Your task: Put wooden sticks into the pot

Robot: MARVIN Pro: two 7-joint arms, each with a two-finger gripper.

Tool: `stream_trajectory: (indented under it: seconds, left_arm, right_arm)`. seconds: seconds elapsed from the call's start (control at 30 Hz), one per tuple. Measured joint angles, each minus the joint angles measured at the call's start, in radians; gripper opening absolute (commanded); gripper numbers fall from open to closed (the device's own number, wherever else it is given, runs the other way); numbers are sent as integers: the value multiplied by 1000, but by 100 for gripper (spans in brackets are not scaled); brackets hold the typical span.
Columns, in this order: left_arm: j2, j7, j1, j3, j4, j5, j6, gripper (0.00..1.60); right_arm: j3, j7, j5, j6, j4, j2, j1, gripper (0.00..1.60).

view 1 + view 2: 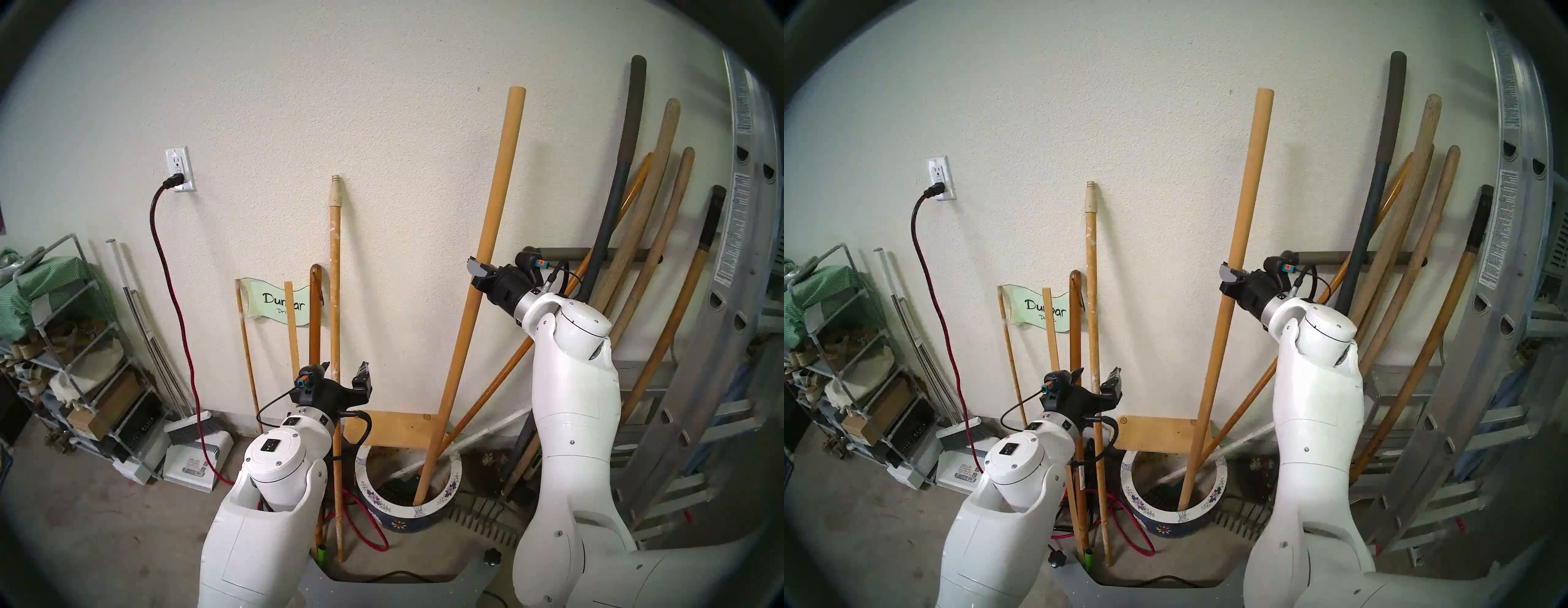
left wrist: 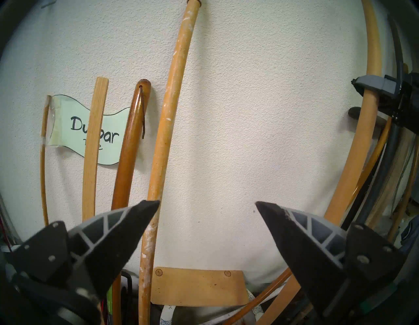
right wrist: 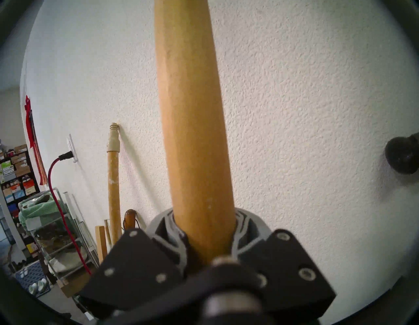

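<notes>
Gripping the plain stick [image 1: 483, 271] mid-shaft to steer it, the right gripper [image 1: 478, 271] is standing its foot inside the pot [image 1: 441, 505] at lower centre, while the left gripper [image 1: 343, 375] is gaping empty in front of the flecked stick [image 1: 335, 271], outside the pot.

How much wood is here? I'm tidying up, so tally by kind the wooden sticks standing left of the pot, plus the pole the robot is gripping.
Yellow-tan poles: 2, the plain pole in the pot and the paint-flecked pole outside it
Dark-brown stick: 1
Flat pale slat: 1
Thin flag stick: 1
Total: 5
</notes>
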Motion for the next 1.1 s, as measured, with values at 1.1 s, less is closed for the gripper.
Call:
stream_trajectory:
  seconds: [1.1]
  left_arm:
    - [0,0,0,0,0,0,0,160]
  right_arm:
    - [-15,-17,-21,-116,328,22,75,0]
